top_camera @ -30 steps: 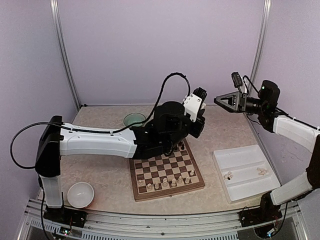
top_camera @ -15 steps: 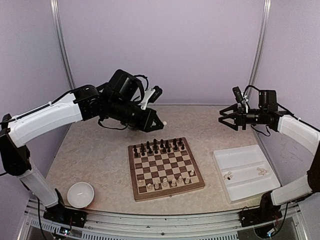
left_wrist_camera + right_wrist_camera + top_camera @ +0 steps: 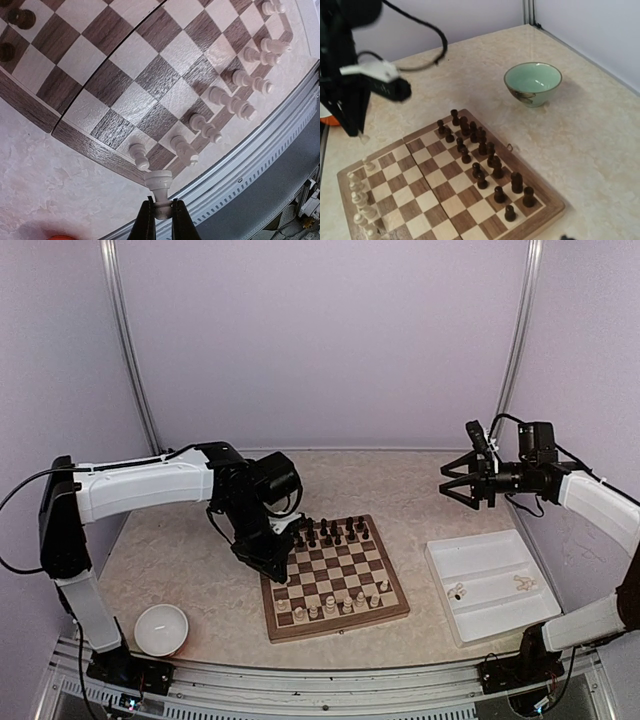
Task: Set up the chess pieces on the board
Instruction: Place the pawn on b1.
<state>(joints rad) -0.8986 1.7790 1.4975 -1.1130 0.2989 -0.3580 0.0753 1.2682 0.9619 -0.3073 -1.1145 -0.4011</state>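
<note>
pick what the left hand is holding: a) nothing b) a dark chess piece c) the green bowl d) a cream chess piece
d: in the left wrist view the left hand is pinched shut on a cream chess piece at the edge of the board.

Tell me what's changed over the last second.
The left arm swung off the board's far side, leftward and down over its near-left corner, jaws shut on a cream chess piece. The right arm dipped a little, jaws open. The standing chessmen and white tray stayed put.
</note>
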